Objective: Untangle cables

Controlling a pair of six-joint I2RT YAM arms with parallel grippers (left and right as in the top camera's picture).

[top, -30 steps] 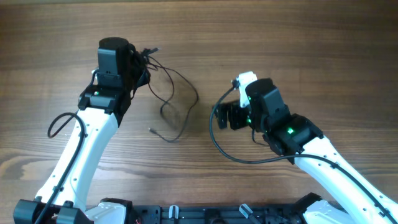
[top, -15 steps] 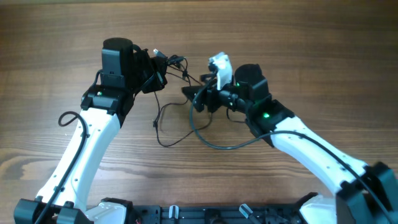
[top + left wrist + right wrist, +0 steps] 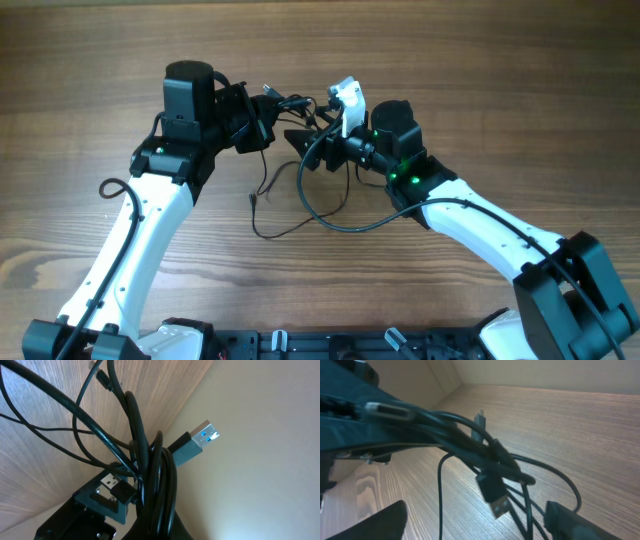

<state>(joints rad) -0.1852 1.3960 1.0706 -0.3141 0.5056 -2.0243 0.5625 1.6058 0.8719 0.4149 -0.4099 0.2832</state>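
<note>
The cables (image 3: pixel 286 103) are thin black cords, bunched in a clump held up off the wooden table (image 3: pixel 500 80). My left gripper (image 3: pixel 258 122) is shut on that clump. In the left wrist view the bundle (image 3: pixel 155 480) rises from my left gripper (image 3: pixel 155 527), and a silver plug with a blue insert (image 3: pixel 202 439) sticks out to the right. My right gripper (image 3: pixel 300 140) is open right beside the clump. Seen from the right wrist, several strands and a black plug (image 3: pixel 495 496) hang between the fingers of the right gripper (image 3: pixel 475 525). Loose strands (image 3: pixel 272 228) trail down onto the table.
A thicker black wire (image 3: pixel 335 222) of the right arm loops low over the table beside the trailing strands. A small plug end (image 3: pixel 253 197) hangs near the table below the left gripper. Both arm bases stand at the front edge.
My right arm has swung left from mid-table to the clump. My left gripper has shifted slightly right with the cables, the loose strands still trailing down over the table.
</note>
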